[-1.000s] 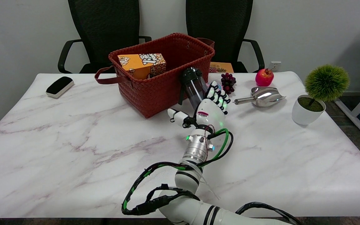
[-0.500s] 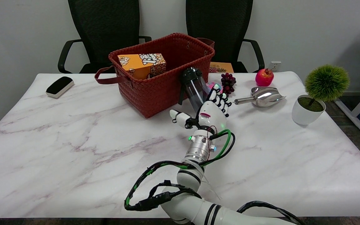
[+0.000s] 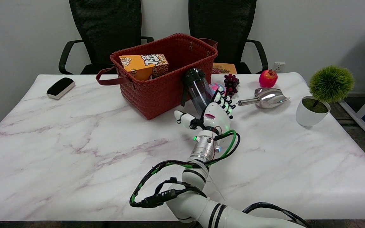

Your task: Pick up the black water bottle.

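Observation:
The black water bottle (image 3: 196,87) has a dark lid and a smoky see-through body. It stands tilted against the right front corner of the red woven basket (image 3: 166,85). My right hand (image 3: 215,111) is just in front of and to the right of the bottle's lower part, fingers spread and pointing away from me, thumb out to the left. The hand hides the bottle's base. Nothing is in the hand, and I cannot tell whether the fingers touch the bottle.
An orange box (image 3: 144,65) lies in the basket. Behind my hand are a small pink object (image 3: 215,87), dark grapes (image 3: 231,83), a pomegranate (image 3: 268,78) and a metal scoop (image 3: 266,98). A potted green ball plant (image 3: 323,95) stands right; a black eraser (image 3: 60,87) far left.
My right hand has dropped a little and edged rightward and closer to the bottle's base, uncovering the pink object behind it. The bottle has not moved.

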`<state>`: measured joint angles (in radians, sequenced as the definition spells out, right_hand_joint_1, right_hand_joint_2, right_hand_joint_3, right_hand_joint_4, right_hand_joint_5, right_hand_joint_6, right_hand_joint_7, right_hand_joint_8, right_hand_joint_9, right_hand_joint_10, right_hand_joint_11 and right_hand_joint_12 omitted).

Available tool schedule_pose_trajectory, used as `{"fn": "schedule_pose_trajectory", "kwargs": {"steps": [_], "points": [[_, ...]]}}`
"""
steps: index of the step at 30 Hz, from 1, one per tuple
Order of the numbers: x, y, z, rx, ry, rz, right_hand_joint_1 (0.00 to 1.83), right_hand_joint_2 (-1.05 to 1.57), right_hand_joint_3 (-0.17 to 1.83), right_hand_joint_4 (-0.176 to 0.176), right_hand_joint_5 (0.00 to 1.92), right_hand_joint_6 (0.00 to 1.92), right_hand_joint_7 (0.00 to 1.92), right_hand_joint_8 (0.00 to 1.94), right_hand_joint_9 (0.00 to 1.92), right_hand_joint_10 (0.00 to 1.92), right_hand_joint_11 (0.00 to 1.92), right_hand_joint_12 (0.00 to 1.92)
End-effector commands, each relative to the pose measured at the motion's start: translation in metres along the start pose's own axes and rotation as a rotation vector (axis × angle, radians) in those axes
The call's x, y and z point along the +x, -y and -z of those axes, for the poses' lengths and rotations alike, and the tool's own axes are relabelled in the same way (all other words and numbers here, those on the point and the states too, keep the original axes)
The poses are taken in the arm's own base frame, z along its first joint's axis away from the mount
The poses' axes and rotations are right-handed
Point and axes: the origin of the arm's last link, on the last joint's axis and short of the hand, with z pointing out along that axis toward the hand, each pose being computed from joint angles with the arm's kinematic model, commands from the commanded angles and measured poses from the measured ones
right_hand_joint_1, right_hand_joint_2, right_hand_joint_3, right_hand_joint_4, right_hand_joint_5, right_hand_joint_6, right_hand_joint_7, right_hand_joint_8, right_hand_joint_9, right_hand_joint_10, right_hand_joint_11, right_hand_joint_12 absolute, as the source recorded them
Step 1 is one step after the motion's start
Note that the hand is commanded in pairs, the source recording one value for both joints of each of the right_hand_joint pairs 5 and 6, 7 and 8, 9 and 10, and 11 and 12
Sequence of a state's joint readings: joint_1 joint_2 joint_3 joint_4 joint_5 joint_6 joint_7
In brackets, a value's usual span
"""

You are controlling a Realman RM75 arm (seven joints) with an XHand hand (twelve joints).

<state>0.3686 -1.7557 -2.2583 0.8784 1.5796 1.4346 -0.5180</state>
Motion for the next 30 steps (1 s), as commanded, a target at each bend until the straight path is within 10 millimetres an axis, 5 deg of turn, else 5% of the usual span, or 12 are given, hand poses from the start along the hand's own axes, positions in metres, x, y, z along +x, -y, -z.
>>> {"fn": "schedule_pose_trajectory", "kwargs": {"steps": [1,30], "points": [[-0.001,-0.0038,-0.0102,-0.016,0.01,-0.017,0.87,0.6,0.03,0.0,0.0,0.0,0.09,0.09,0.0,0.0,0.0,0.0],[-0.0047,-0.0117,-0.0172,-0.027,0.036,-0.049,0.91,0.64,0.01,0.0,0.0,0.0,0.11,0.11,0.0,0.0,0.02,0.02]]}}
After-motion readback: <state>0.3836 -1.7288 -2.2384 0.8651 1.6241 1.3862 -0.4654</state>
